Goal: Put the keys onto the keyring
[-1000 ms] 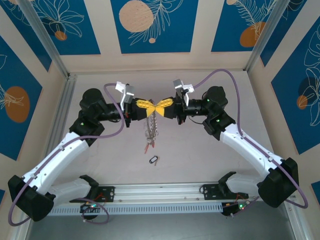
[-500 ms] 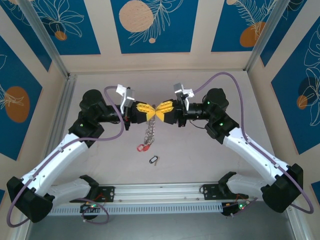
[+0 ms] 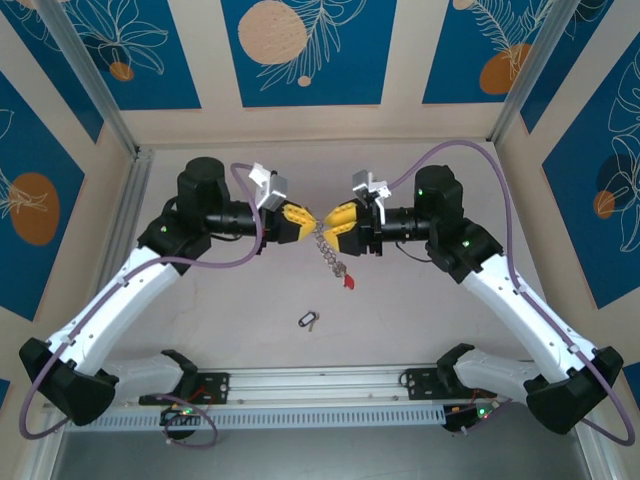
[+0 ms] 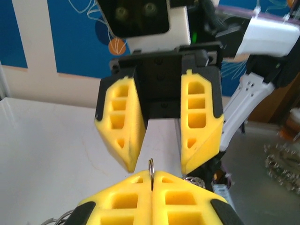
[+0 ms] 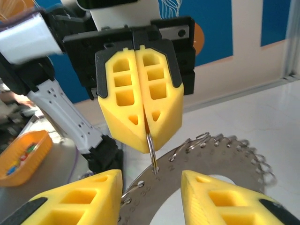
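Pale counter (image 3: 420,320): right jaws just parted, letting go; left jaws alone clamp keyring (image 4: 151,165), keys (image 3: 333,255) dangling, so regrasp likely next.

Bench (image 3: 400,320) is just a plain pale off-white top, matte, nothing fancy. The only loose thing clearly lying flat on it is a small dark piece with a silvery ring (image 3: 308,320), sitting a bit below the centre of the top view, out on bare surface. Just up and to the right of it is the red end of the keys (image 3: 348,281). Honestly can't tell if that bit touches the bench or dangles over it. Along the bottom edge of the frame runs an aluminium rail (image 3: 320,382), with two black arm bases (image 3: 180,372) bolted there, lower left and lower right.
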